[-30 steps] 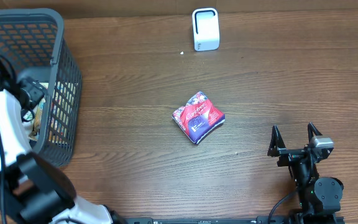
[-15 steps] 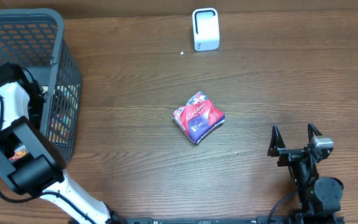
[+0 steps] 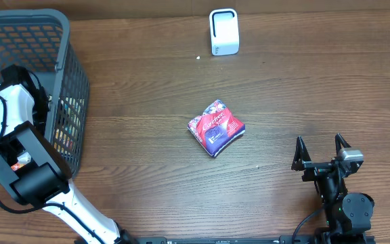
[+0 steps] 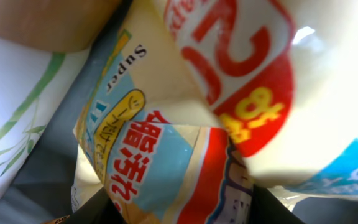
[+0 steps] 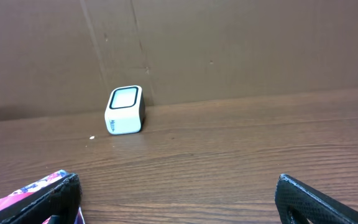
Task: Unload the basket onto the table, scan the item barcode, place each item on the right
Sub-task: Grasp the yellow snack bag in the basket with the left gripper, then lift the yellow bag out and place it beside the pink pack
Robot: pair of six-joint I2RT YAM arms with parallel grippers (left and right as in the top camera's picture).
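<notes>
My left arm (image 3: 17,91) reaches down into the grey basket (image 3: 73,68), and the overhead view hides its gripper among the goods. In the left wrist view my left gripper (image 4: 182,210) is shut on a snack packet (image 4: 160,143), cream, light blue and red with red lettering. The packet fills the gap between both dark fingers. Another white and red bag (image 4: 260,68) lies right over it. The white barcode scanner (image 3: 223,31) stands at the table's far edge, also seen as the scanner (image 5: 124,110). My right gripper (image 3: 319,141) rests open near the front right, empty.
A red and purple packet (image 3: 216,127) lies on the brown wooden table in the middle, well to the left of my right gripper. A white wrapper with green leaves (image 4: 17,112) lies in the basket. A brown wall stands behind the scanner.
My left arm has swung further into the basket, and its jaws have come in from wide open onto the snack packet. The right arm and the packet on the table have not moved.
</notes>
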